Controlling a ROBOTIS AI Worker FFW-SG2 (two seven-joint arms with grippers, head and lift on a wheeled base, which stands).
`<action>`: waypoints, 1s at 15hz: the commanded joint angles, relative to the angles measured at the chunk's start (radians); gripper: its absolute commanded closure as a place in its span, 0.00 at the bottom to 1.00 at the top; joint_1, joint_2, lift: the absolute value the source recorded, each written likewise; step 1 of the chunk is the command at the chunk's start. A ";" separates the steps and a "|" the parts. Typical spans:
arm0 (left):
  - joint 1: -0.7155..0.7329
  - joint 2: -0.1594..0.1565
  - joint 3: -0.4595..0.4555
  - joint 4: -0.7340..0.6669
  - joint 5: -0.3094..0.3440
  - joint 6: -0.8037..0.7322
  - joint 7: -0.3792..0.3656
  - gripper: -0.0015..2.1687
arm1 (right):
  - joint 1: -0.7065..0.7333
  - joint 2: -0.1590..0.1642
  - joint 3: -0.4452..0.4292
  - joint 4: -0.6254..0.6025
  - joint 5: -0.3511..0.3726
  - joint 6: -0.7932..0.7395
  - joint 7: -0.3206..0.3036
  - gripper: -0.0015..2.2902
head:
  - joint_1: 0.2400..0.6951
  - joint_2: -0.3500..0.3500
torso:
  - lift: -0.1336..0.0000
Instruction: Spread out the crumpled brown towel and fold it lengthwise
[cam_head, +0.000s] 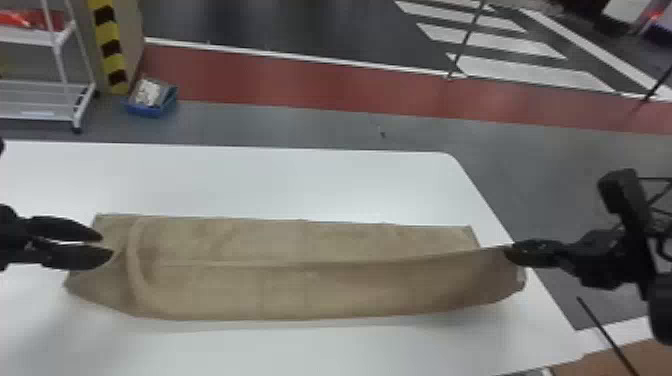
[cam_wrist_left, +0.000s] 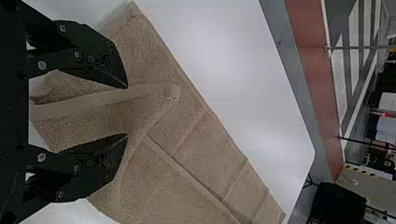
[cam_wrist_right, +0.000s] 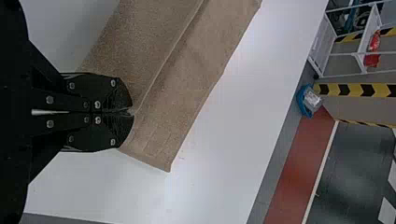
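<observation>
Head view: brown towel (cam_head: 300, 290) lies lengthwise across the white surface (cam_head: 300, 185), a long fold line along it. Its right end is raised at the right tool (cam_head: 510, 252); left tool (cam_head: 107, 246) stands at the left end, fingers apart.

Left wrist view: fingers wide, towel band between them, nothing gripped.

Right wrist view: fingers together, pinching the towel's edge near one corner.

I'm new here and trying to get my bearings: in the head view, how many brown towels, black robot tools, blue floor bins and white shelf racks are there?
Brown towel: 1
Black tools: 2 (left tool, right tool)
Blue bin: 1
White rack: 1
Total: 5
</observation>
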 joint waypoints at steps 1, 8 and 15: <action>0.010 0.000 -0.033 -0.002 -0.045 -0.003 0.004 0.29 | 0.000 0.001 -0.002 0.001 0.000 0.003 0.005 0.58 | 1.00 0.09 | 0.07; 0.016 0.018 -0.062 0.022 -0.140 -0.009 0.021 0.29 | 0.003 0.001 -0.003 0.002 0.000 0.000 0.005 0.58 | 1.00 0.09 | 0.07; 0.021 0.047 -0.053 0.016 -0.125 -0.040 -0.033 0.80 | 0.001 0.001 -0.002 0.004 0.000 0.000 0.005 0.58 | 1.00 0.12 | 0.07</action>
